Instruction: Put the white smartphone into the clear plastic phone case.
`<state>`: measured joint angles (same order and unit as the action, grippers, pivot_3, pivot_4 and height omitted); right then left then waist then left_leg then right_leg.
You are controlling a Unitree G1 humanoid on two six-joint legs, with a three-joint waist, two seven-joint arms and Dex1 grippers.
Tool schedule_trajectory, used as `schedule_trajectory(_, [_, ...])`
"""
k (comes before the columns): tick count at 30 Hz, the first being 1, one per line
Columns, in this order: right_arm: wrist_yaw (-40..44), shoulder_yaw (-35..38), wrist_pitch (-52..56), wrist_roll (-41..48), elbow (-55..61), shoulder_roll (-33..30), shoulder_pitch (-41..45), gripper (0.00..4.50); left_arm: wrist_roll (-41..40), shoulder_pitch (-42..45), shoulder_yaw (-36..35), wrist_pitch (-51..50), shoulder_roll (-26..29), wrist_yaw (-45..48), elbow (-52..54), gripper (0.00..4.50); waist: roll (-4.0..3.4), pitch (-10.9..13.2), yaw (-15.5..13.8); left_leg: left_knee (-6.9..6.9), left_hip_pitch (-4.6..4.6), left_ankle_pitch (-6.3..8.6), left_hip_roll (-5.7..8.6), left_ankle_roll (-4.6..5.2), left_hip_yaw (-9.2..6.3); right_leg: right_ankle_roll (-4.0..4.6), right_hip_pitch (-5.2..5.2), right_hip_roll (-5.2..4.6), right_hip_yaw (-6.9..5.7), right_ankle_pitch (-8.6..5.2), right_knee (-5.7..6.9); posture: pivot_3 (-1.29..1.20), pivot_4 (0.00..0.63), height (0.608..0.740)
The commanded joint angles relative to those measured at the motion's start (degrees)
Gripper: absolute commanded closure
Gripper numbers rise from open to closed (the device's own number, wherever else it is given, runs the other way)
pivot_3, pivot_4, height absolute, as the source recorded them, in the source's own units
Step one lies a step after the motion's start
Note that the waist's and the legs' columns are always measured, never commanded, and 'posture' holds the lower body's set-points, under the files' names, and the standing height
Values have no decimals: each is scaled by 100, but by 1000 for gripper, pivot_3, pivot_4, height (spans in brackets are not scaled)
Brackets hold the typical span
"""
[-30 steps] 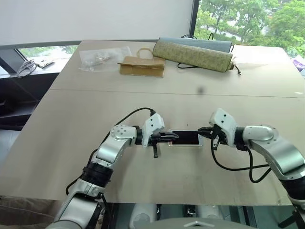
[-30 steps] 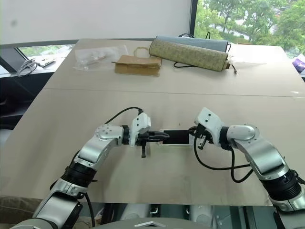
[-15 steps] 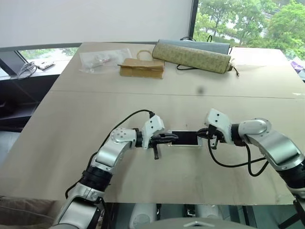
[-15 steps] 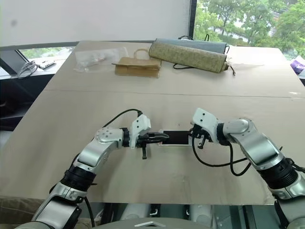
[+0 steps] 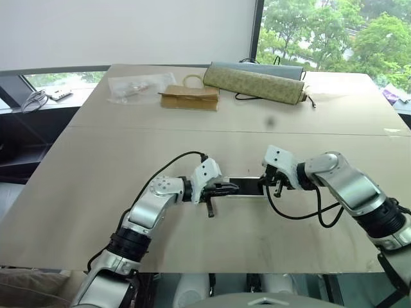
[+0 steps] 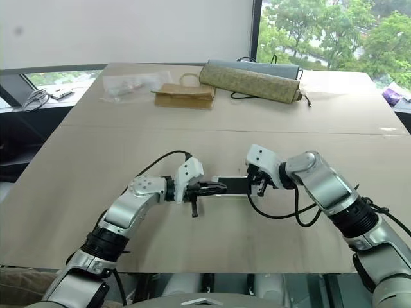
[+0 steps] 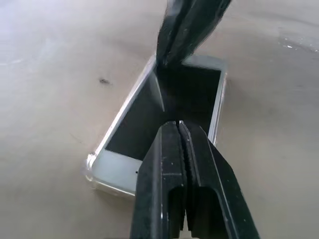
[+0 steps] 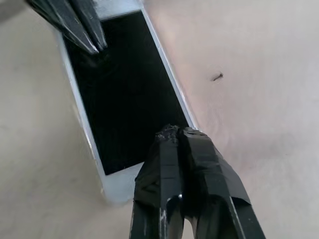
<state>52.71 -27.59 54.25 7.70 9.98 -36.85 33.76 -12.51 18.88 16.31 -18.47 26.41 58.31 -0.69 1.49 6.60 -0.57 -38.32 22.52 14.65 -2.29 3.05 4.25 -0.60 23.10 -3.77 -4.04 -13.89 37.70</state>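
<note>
Currently: light wooden table (image 5: 192, 135), white smartphone (image 7: 164, 107) flat well back from its front edge, screen up, seated in the clear plastic phone case (image 7: 92, 167). Left hand (image 7: 178, 130) fingers pressed together, tips over the screen. Right hand (image 8: 175, 133) also closed, at the opposite end.

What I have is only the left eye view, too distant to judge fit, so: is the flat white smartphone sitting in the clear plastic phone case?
Observer: In the left wrist view, the rim of the clear plastic phone case wraps the near corner of the white smartphone; I cannot judge the far end.
Operator: Is either gripper holding it?
Observer: No. The left gripper is shut, its tip over the dark screen.
Operator: And the right?
Observer: The right gripper is shut too, its tip at the screen's opposite end.
</note>
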Motion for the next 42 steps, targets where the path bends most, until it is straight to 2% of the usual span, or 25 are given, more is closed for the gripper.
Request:
schedule_trajectory(1, [111, -983, 512, -316, -885, -69, -377, 4500, 19, -59, 32, -67, -6, -37, 141, 4454, 0, -22, -3, 2, 0, 0, 1, 0, 0, 1, 0, -5, -2, 0, -1, 0, 150, 740])
schedule_trajectory(5, [44, -1003, 150, -509, -987, -42, -459, 4500, 26, -79, 33, -81, -9, -71, 157, 4454, -10, -72, -11, 14, 0, 1, 5, -1, -1, 3, 0, -18, -8, -1, -10, 0, 150, 740])
schedule_trajectory(11, [-193, 570, -68, 113, 447, 95, -722, 4500, 35, -104, 31, -29, 15, -52, 92, 4454, -20, -58, -19, 15, 11, 17, 7, -26, -2, 4, 1, -87, -94, -2, -27, 0, 150, 740])
schedule_trajectory(13, [-148, 1020, 109, 408, 1057, 25, -815, 4500, 50, -85, 34, 9, 10, -39, 18, 4454, -88, -8, -18, 15, 34, 18, 11, -24, 1, 3, 15, -121, -130, -1, -34, 0, 150, 740])
schedule_trajectory(17, [-42, 1353, 434, 804, 1980, -353, -1124, 4500, 100, -65, 75, 111, 15, 1, -98, 4454, -113, 26, -26, 24, 110, 3, 11, 5, -6, -17, 78, -116, -164, 14, -27, 0, 150, 740])
schedule_trajectory(22, [-189, 1287, 603, 1005, 2260, -560, -1325, 4500, 80, -65, 83, 234, 69, 145, -132, 4454, -111, 80, -23, 21, 126, 4, 14, 7, -10, -20, 84, -107, -181, 14, -36, 0, 150, 740])
schedule_trajectory(30, [-356, 747, 541, 749, 1851, -883, -1366, 4500, -70, -132, 92, 248, 256, 603, -31, 4454, -106, 107, -22, 4, 121, 7, 13, 13, -14, -39, 62, -90, -182, 3, -61, 0, 150, 740])
schedule_trajectory(35, [-284, 525, 581, 786, 1616, -940, -1223, 4500, 40, -20, 83, 300, 222, 566, -251, 4454, -99, 110, -24, 3, 122, 7, 13, 13, -18, -40, 59, -74, -183, 6, -62, 0, 150, 740])
schedule_trajectory(39, [-221, 58, 630, 661, 1186, -975, -1201, 4500, 59, 36, 99, 314, 174, 535, -321, 4454, -97, 107, -23, 3, 119, 7, 11, 13, -18, -36, 56, -66, -182, 8, -62, 0, 150, 740])
schedule_trajectory(42, [-259, -384, 470, 344, 687, -949, -1147, 4500, 89, 29, 127, 348, 141, 507, -357, 4454, -68, 86, -22, 2, 103, 7, 8, 14, -20, -43, 45, -71, -181, 3, -62, 0, 150, 740])
